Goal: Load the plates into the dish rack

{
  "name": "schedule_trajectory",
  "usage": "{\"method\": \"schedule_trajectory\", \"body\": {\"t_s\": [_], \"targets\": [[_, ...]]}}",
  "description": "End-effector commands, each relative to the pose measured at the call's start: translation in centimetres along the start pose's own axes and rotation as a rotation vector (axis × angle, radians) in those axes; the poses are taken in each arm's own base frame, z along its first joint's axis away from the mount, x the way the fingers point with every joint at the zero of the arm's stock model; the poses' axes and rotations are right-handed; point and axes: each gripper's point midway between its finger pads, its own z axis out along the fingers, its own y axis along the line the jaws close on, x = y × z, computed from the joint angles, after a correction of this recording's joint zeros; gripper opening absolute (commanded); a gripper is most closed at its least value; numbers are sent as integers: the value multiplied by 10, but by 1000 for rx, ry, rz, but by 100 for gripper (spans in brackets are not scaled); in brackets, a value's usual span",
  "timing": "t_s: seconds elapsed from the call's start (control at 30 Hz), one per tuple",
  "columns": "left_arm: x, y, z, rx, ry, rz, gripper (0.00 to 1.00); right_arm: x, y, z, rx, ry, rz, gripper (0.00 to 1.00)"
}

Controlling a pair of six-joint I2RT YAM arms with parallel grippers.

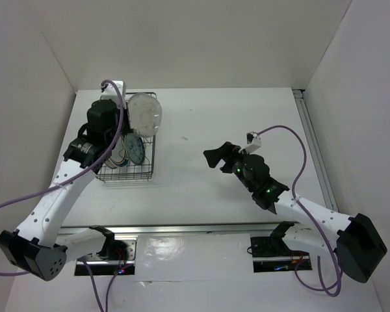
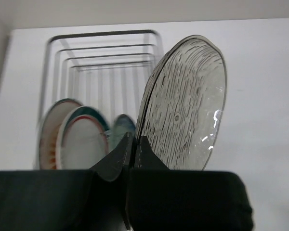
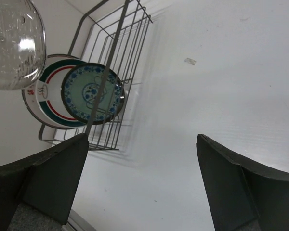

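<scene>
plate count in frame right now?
4. Three stand in the dish rack: orange-sunburst plate, dark-banded white plate, teal-blue plate. The left gripper holds the translucent plate above the rack. More could hide behind those.

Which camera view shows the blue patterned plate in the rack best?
The right wrist view: the blue patterned plate faces the camera, its pattern clear behind wires of the dish rack. The top external view shows it small and tilted; the left wrist view shows only a blurred sliver.

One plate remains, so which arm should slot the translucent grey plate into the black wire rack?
Left: the left gripper holds the translucent grey plate above the black wire dish rack; the right gripper is open, well aside.
</scene>
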Motion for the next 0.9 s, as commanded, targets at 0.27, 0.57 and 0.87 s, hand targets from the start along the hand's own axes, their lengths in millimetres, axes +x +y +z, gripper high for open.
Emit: {"method": "schedule_trajectory", "body": {"t_s": [0.27,0.57,0.87], "targets": [[21,81,-5,-467,76,114,0,15,-19,-10,38,34,-59,100],[56,71,23,-517,205,202,0,14,-19,-19,12,22,-52,100],[61,60,28,-517,233,215,0,13,-20,-23,5,15,-48,100]]}}
